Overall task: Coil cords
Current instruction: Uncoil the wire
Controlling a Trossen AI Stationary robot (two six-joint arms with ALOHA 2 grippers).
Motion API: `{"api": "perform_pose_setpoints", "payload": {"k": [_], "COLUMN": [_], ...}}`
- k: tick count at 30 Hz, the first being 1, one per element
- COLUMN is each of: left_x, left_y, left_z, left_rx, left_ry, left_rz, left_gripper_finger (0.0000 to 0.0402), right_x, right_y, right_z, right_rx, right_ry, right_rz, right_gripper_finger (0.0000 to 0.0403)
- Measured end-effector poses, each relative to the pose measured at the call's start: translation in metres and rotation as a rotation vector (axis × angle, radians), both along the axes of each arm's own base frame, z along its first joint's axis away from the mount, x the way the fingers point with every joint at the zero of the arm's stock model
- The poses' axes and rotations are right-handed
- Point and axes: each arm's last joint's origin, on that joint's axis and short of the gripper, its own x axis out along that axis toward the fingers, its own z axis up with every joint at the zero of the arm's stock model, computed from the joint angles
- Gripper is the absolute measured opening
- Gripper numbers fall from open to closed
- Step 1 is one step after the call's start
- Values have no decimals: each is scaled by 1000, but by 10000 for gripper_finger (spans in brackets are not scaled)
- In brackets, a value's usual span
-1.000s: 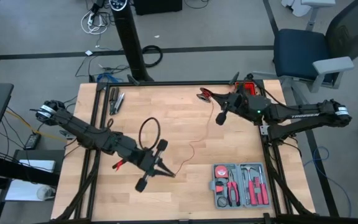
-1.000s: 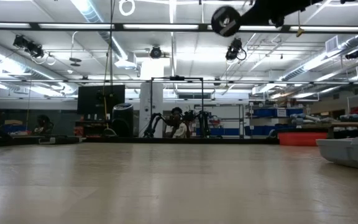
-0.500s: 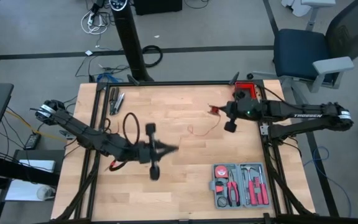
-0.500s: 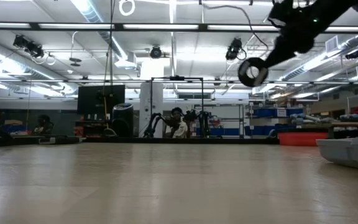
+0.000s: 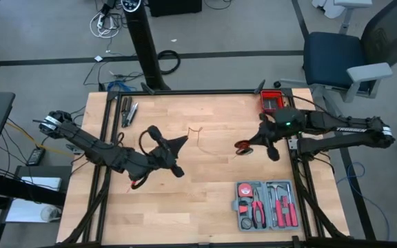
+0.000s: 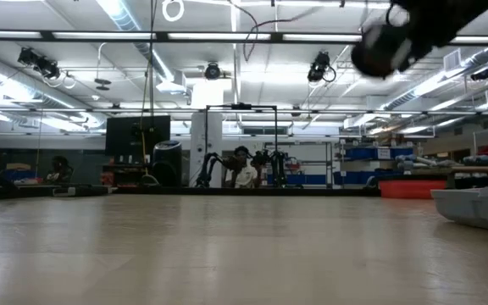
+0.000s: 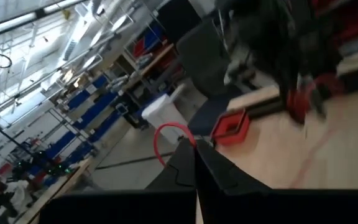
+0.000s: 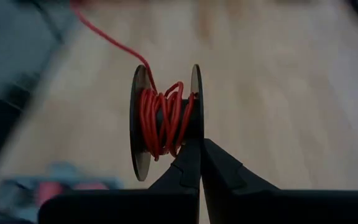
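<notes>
A thin red cord (image 5: 197, 131) runs slack from my left gripper (image 5: 182, 140) to a small dark spool (image 5: 241, 146) at my right gripper (image 5: 247, 146). Several turns of the cord are wound on the spool's core (image 8: 165, 121). Both grippers are shut and hang above the table's middle, left of the right edge. In the left wrist view a short red loop (image 7: 164, 134) arcs out beside the shut fingertips of my left gripper (image 7: 195, 144). In the low view the right gripper with the spool is a dark blur (image 6: 381, 49) high up. My left gripper pinches the cord (image 7: 185, 139) at its fingertips, lying about level and pointing toward the table's right side. The cord is lifted clear and curls slack away from the fingers. My right gripper pinches the rim of one spool flange (image 8: 194, 134) between its two fingertips, slanting down from the table's right side. The spool is lifted clear, its axle lying across the fingers, and the cord leaves it (image 8: 107, 38) toward the left arm.
A grey tool case (image 5: 266, 204) with red-handled tools lies open near the front right. A red box (image 5: 271, 102) sits at the far right corner, loose tools (image 5: 128, 110) at the far left. Bare wood lies between the arms.
My left gripper has swung from near the front toward the table's middle and rolled over, keeping the cord. My right gripper has carried the spool from the far edge toward the near side and tipped downward. The cord between them is shorter and curled.
</notes>
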Motion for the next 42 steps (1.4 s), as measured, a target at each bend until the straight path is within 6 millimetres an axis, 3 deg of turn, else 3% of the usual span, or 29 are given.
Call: {"api": "perform_pose_setpoints", "payload": {"k": [4,8,14,21,26,32,37,42], "left_x": [1,2,6,6,5,3,3,3], "left_y": [4,5,2,-10,-20,-29,-29,-22], "left_z": [-10,-18,-23,-22,-14,-1,12,16], "left_rx": [-52,-142,-338,-529,-546,-431,-309,-211], "left_ry": [31,54,62,76,41,-49,-165,-219], "left_rz": [-1,-69,-306,-595,-765,-925,-911,-680], "left_gripper_finger": [0,0,0,0,0,0,0,0], "right_x": [-10,-25,-33,-12,14,44,57,51], "right_y": [6,8,0,-15,-26,-40,-44,-40], "right_z": [26,53,73,61,46,17,-11,-29], "right_rx": [-5,-43,-93,-286,-408,-478,-511,-482], "right_ry": [-268,-531,-721,-563,-428,-212,-5,179], "right_rz": [127,140,-177,-605,-690,-713,-666,-533], "right_gripper_finger": [1,1,1,1,1,1,1,1]}}
